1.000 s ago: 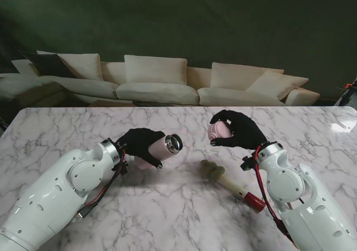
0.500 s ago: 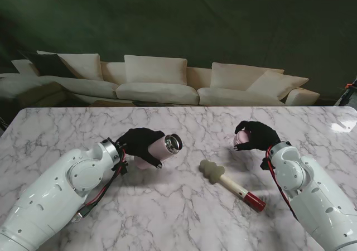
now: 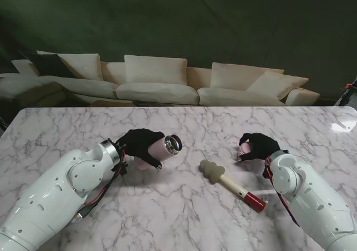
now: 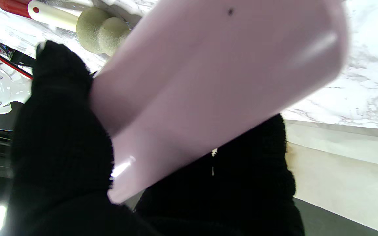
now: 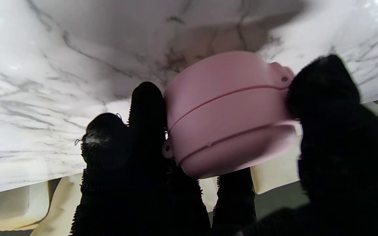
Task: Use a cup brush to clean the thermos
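Your left hand (image 3: 140, 144) is wrapped around the pink thermos (image 3: 163, 146), its black-gloved fingers (image 4: 61, 131) closed on the body on both sides. You are holding the thermos off the marble table (image 3: 178, 206), tilted, with its open metal-rimmed mouth (image 3: 173, 144) turned up and toward the right. The left wrist view confirms the grip: the pink wall fills most of the picture and the glove clamps it from two sides. Your right hand (image 3: 257, 146) is closed on the pink lid (image 3: 244, 149), which shows only as a small pink patch between the fingers in the stand view. The right wrist view shows the lid (image 5: 228, 114) clearly, pinched between fingers (image 5: 146, 124) on one side and the thumb on the other, held close to the table surface; you cannot tell from these pictures whether it touches the marble. The cup brush (image 3: 231, 185) lies flat on the table between your two hands, nearer to me than both, apart from either hand. Its pale sponge head (image 3: 212, 170) points toward the thermos and its red handle end (image 3: 254, 202) points toward your right forearm. The brush head also appears beyond the thermos in the left wrist view (image 4: 102, 29). A cream sofa (image 3: 162, 83) stands past the far edge of the table.
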Available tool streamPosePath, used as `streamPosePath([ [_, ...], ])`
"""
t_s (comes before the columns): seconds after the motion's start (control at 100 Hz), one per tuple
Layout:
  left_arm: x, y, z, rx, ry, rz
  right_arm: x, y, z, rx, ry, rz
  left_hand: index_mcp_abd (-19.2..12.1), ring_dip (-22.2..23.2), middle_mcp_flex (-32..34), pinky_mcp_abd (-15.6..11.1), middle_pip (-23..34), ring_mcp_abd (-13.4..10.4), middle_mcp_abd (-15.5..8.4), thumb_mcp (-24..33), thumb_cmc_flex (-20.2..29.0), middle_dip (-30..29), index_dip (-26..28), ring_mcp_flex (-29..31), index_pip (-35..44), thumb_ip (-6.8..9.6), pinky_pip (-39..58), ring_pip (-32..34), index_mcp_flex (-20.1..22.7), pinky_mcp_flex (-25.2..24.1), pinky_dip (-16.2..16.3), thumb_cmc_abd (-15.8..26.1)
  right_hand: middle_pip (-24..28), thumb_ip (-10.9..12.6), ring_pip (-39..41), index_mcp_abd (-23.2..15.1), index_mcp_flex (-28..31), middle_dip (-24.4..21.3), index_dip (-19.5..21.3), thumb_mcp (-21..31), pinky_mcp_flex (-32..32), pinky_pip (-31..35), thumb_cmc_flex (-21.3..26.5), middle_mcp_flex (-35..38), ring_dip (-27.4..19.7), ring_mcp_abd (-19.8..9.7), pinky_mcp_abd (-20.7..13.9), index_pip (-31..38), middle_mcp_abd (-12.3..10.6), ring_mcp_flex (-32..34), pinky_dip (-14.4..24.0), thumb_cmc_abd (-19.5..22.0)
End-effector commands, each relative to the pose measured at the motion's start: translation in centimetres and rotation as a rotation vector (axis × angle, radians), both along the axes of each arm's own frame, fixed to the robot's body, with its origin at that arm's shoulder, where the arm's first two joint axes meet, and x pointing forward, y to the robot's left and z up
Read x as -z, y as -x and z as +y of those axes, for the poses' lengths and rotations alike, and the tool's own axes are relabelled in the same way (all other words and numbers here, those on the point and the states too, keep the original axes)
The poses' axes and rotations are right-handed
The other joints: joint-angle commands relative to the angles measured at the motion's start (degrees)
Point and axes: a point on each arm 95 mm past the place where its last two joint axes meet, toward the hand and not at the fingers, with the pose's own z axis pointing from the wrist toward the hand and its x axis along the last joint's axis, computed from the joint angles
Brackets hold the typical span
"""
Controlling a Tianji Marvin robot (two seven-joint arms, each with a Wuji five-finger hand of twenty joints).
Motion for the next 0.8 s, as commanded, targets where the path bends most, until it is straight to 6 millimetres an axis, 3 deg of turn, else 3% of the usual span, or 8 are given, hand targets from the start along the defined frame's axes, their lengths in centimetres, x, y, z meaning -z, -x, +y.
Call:
streamPosePath([
  [0.0,-0.1,0.0,-0.2,0.007,-0.004,0.004,0.6,0.1,-0.2,0.008,0.019,0.018,-11.5,3.5,0.6,-7.6,3.9,-6.4,-3.1,19.6,21.1,1.6,2.9,4.9,8.3,3.58,3.3,10.2,5.4,1.3,1.0,19.9,1.8,5.2,0.1,-8.0,7.4,2.0,1.7,11.6,-1.8,-0.5,13.3,2.3,-0.4,-7.4,-2.6,10.5,-5.7,-0.8,-0.2,10.1],
  [0.21,0.0,0.0,-0.4,0.008,-0.001,0.01,1.1,0.2,0.0,0.016,0.035,0.035,-11.6,3.5,0.6,-7.6,4.0,-6.4,-3.1,19.6,20.9,1.6,2.9,4.9,8.3,3.51,3.3,10.2,5.4,1.2,1.1,20.0,1.9,4.8,-0.8,-8.1,6.6,1.9,1.8,10.6,-10.7,-2.9,10.2,-1.4,-1.1,-5.5,0.1,10.1,-6.3,-9.0,0.0,10.0],
  [0.36,0.1,0.0,-0.5,0.009,0.002,0.014,1.2,0.4,0.4,0.016,0.054,0.048,-11.6,3.6,0.6,-7.7,4.0,-6.4,-3.2,19.7,20.9,1.6,2.9,4.9,8.3,3.5,3.5,10.4,5.4,1.2,1.1,20.0,1.4,3.7,-3.2,-7.6,4.0,2.0,2.1,8.2,-22.6,-4.4,0.4,-8.7,-2.8,-4.1,2.7,8.3,-5.6,-19.5,1.9,10.4],
  [0.41,0.2,0.0,-0.6,0.011,0.001,0.015,1.2,0.5,0.4,0.014,0.065,0.046,-11.7,3.6,0.6,-7.7,4.1,-6.5,-3.3,19.7,20.9,1.6,2.9,4.9,8.3,3.53,3.5,10.4,5.4,1.2,1.1,20.0,0.4,5.3,-5.5,-5.6,3.8,0.8,4.3,9.5,-25.6,-5.5,-6.1,-11.2,-4.9,-3.5,2.8,3.5,-5.2,-22.6,2.7,11.3],
  [0.45,0.2,0.0,-0.7,0.012,0.002,0.015,1.2,0.6,0.5,0.011,0.068,0.044,-11.7,3.7,0.6,-7.7,4.1,-6.5,-3.2,19.7,20.9,1.6,2.9,4.9,8.3,3.51,3.6,10.4,5.4,1.2,1.1,20.1,-0.7,9.7,-7.6,-4.0,3.6,-0.5,8.2,9.7,-27.6,-6.5,-10.5,-12.5,-6.4,-3.1,3.2,-1.2,-4.7,-24.3,2.9,12.8],
  [0.48,0.2,0.0,-0.7,0.012,0.002,0.016,1.2,0.6,0.6,0.01,0.064,0.043,-11.7,3.7,0.6,-7.7,4.1,-6.5,-3.3,19.7,20.9,1.6,2.9,4.9,8.3,3.51,3.6,10.5,5.4,1.2,1.1,20.0,-1.9,10.9,-10.1,-2.9,2.4,-1.6,9.9,7.6,-29.8,-8.3,-12.2,-13.8,-7.8,-2.7,3.8,-3.8,-4.4,-26.1,2.3,13.5],
  [0.59,0.2,0.0,-0.8,0.012,0.001,0.017,0.9,0.9,0.7,0.007,0.044,0.039,-11.7,3.7,0.6,-7.6,4.1,-6.4,-3.2,19.8,20.8,1.6,2.9,4.9,8.3,3.48,3.6,10.6,5.4,1.2,1.2,20.1,-5.8,11.6,-20.5,1.3,-4.7,-6.2,7.8,2.8,-37.6,-17.4,-13.9,-16.9,-13.6,-1.6,6.2,-9.6,-3.9,-32.1,-2.6,14.8],
  [0.79,0.2,0.0,-0.8,0.012,-0.004,0.017,0.1,1.5,0.9,-0.001,0.034,0.011,-11.7,3.8,0.6,-7.6,4.2,-6.5,-3.2,19.8,20.8,1.5,2.9,4.9,8.3,3.45,3.8,10.7,5.4,1.3,1.2,20.1,-13.4,12.0,-29.7,1.1,-14.3,-10.8,2.5,-3.7,-42.4,-24.3,-15.4,-23.3,-19.3,-0.7,7.0,-15.9,-5.0,-36.5,-7.7,15.7],
])
